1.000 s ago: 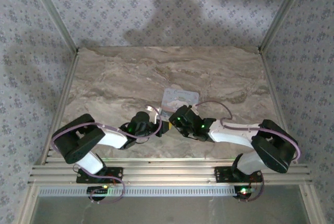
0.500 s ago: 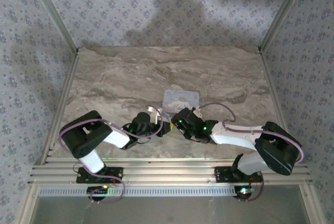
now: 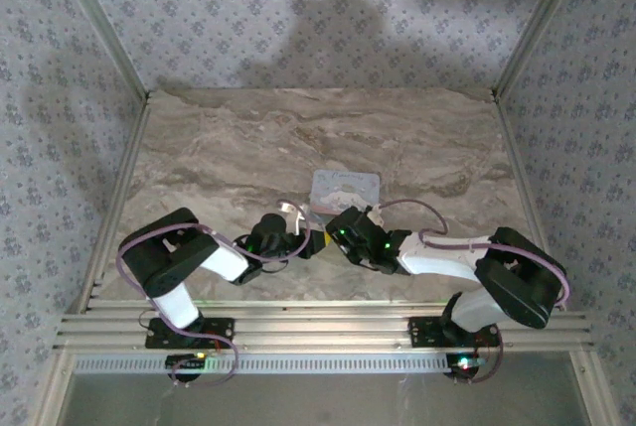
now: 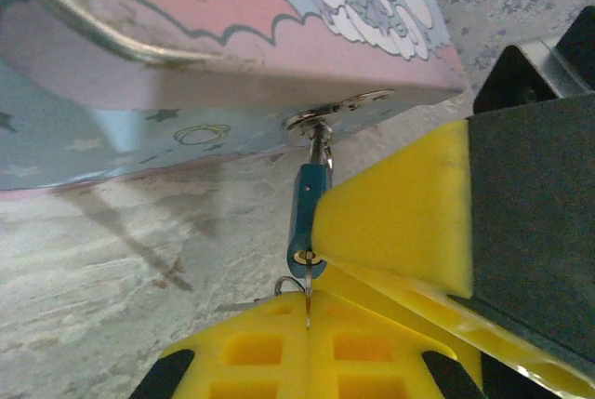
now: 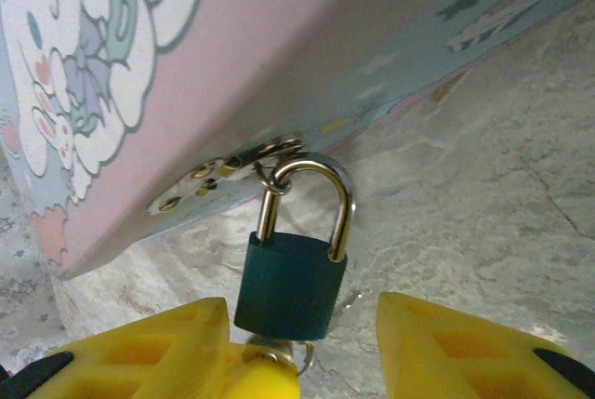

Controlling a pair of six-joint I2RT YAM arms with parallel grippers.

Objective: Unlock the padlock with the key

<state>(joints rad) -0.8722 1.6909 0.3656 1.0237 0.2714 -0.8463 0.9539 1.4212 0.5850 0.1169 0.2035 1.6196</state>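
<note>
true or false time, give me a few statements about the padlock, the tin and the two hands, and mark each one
1. The padlock hangs from the hasp of the tin, shackle closed. True.
2. The left hand is open and holds nothing. False: it is shut on the key, just below the padlock's keyhole.
3. The right hand stands open around the padlock. True.
4. The tin's lid is plain grey. False: it bears a pink cartoon picture.

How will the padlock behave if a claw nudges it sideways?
The padlock hangs by its shackle from the hasp, so it would probably swing or twist rather than hold still. Its smooth metal body may slip in a grip.
</note>
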